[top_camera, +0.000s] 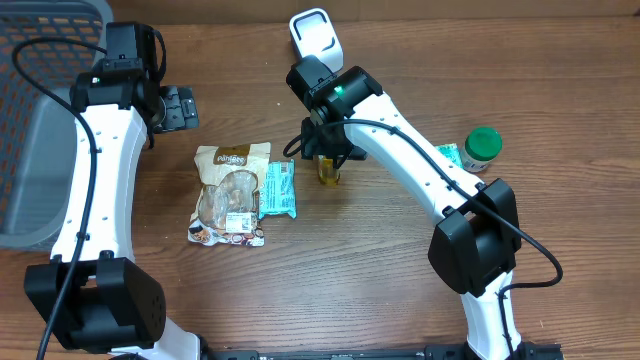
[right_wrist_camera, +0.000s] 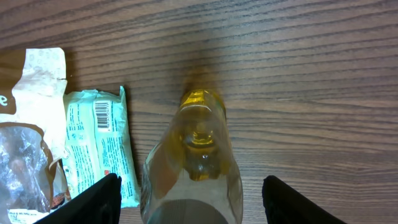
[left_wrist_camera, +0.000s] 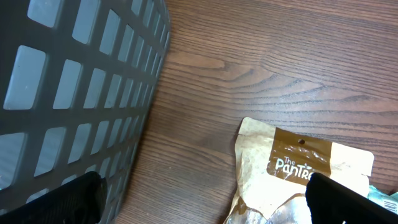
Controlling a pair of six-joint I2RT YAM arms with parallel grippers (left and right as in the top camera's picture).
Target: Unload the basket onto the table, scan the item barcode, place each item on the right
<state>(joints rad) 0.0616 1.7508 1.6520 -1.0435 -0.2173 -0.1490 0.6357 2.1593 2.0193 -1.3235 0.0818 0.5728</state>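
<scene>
Gleaming on grained wood [right_wrist_camera: 311,62], a rounded, clear yellowish bottle [right_wrist_camera: 196,162] stands.

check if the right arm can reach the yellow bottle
Probably yes: the yellow bottle sits between the open fingers of the right hand, and the mint packet lies clear to one side.

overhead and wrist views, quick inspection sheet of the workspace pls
surface: wooden table, no spills seen
job's things: bottle of yellow liquid; white device at the far edge, possibly the scanner
clutter: snack bag, teal packet beside it, green-lidded jar
grippers: left gripper open, holding nothing; right gripper open around the bottle, gaps showing on both sides
cables: black cables along both arms
surroundings: grey basket at the left
</scene>
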